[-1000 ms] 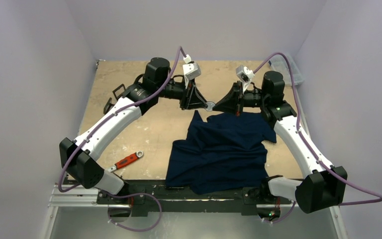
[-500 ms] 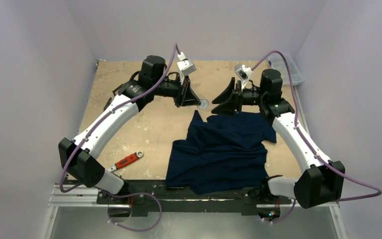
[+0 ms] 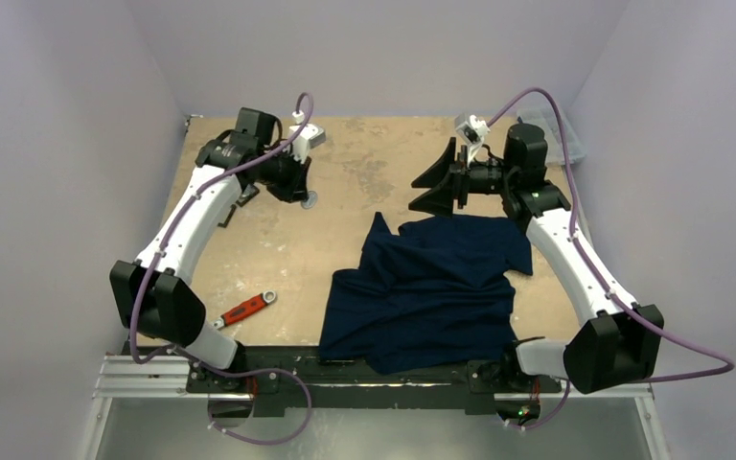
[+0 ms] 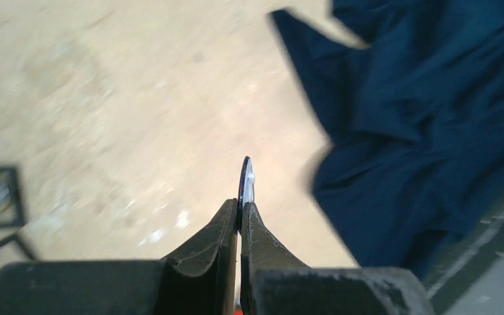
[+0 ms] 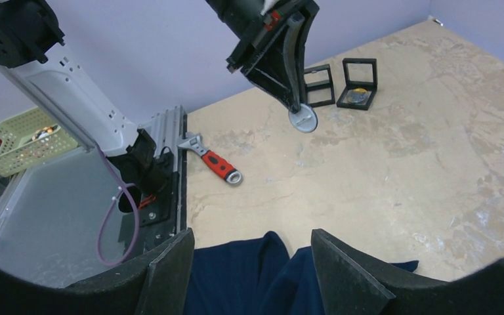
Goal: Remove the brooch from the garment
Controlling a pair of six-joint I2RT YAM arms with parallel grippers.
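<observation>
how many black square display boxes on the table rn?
2. Both on the table's left side, side by side: first box, second box beside it. Others may hide under the garment.

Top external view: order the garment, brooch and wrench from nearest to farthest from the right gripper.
1. Garment, close by the right gripper, toward the bases.
2. Brooch, leftward, held in the left gripper.
3. Wrench, near the left base.

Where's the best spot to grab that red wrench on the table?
Probably the red handle of the wrench, coming straight down from above. It lies flat on the table, so only its top is free, and the handle is long, straight and narrow, easy to pinch across.
</observation>
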